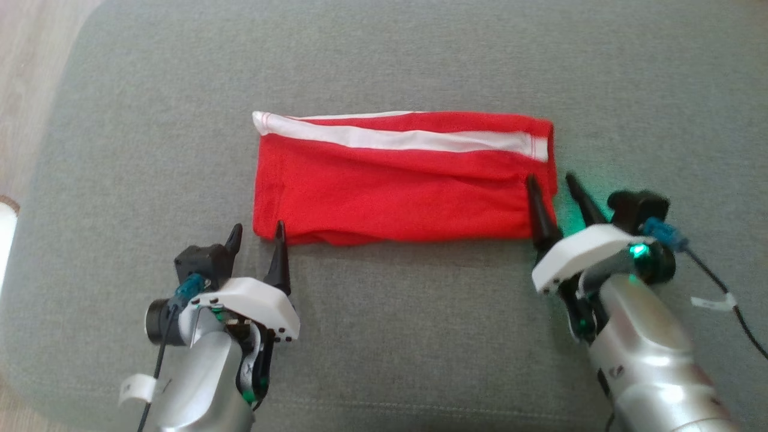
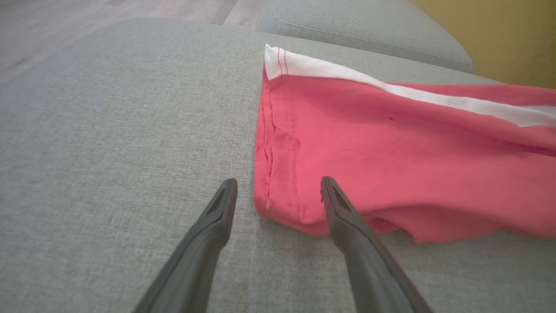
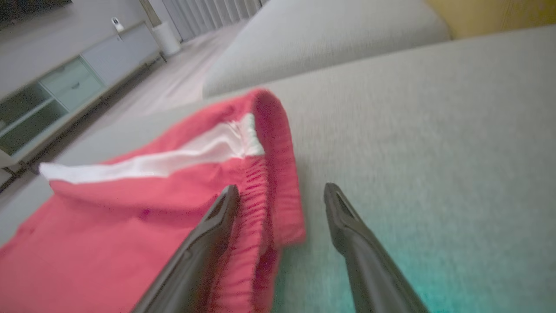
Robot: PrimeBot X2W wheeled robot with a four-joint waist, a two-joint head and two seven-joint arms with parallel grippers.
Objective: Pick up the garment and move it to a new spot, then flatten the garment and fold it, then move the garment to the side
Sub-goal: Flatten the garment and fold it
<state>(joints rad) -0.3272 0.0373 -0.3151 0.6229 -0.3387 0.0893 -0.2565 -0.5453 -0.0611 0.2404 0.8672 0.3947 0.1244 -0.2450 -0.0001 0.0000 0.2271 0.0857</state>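
Garment (image 1: pixel 396 180), one, red with a white stripe, is laid flat at the middle of the grey cushion (image 1: pixel 120 150). It is judged soft, light and limp, best pinched at its near corners. Two grippers are counted: the left gripper (image 1: pixel 258 225) and the right gripper (image 1: pixel 549 176) are both spread wide, and nothing is held.

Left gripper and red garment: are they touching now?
Cannot tell. In the left wrist view the open left gripper straddles a corner of the garment; one finger overlaps the cloth, but neither contact nor a gap is plain.
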